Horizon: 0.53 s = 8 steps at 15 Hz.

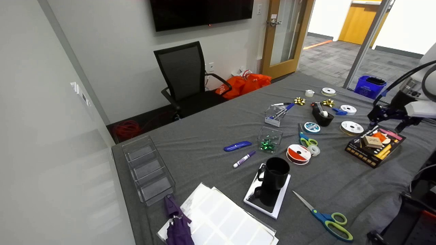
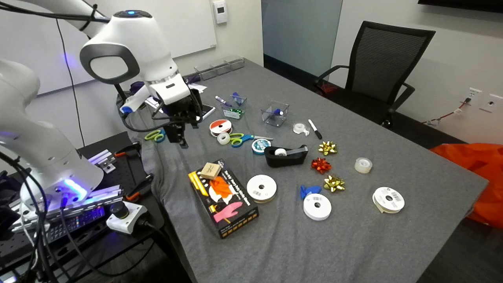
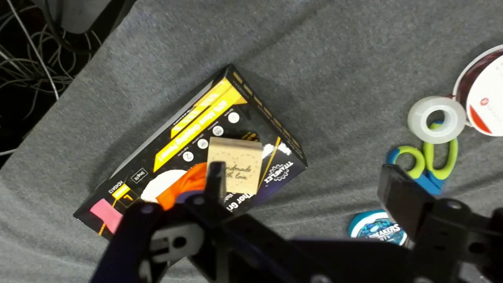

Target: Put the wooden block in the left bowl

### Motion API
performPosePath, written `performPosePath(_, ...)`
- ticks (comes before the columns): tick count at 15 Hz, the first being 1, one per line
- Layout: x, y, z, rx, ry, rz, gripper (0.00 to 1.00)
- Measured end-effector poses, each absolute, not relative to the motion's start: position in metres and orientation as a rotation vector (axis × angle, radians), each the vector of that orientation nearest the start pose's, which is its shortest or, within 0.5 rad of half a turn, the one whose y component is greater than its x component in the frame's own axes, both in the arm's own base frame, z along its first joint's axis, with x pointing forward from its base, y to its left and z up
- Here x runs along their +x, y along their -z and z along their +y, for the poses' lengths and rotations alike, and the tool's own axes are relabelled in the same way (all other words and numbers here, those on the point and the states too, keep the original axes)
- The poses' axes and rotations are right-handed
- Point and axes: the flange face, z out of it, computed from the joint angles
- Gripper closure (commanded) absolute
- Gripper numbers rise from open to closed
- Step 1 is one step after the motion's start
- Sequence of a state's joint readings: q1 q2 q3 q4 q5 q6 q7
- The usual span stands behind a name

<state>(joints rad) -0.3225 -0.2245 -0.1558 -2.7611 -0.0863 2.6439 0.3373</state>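
Note:
A small tan block marked "Handmade with love" lies flat on a black glove box; the block shows in both exterior views (image 1: 373, 142) (image 2: 211, 171) and in the wrist view (image 3: 245, 157). My gripper (image 3: 304, 171) is open and empty above the table. In the wrist view its left finger covers part of the block and its right finger is over the scissors and a teal tin. The gripper also shows near the box in both exterior views (image 1: 385, 126) (image 2: 189, 135). No bowl shows; two clear square containers (image 1: 272, 123) (image 2: 272, 121) hold pens and a green bow.
The glove box (image 1: 361, 154) (image 2: 239, 221) (image 3: 212, 114) stands by the robot's table edge. Ribbon spools (image 2: 261, 194), a tape dispenser (image 2: 287, 159), scissors (image 1: 320, 214) and a black mug (image 1: 275, 173) are spread around. A clear divided tray (image 1: 154, 190) lies at the table's end.

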Motion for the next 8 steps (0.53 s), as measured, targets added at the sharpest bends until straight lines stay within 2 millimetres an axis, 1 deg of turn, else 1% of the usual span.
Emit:
performPosePath(3,0.352,-0.274,-0.191,-2.969,0.189,1.169,0.00)
performPosePath(8,0.355,-0.249,-0.209,-2.998,0.197,1.215,0.00)
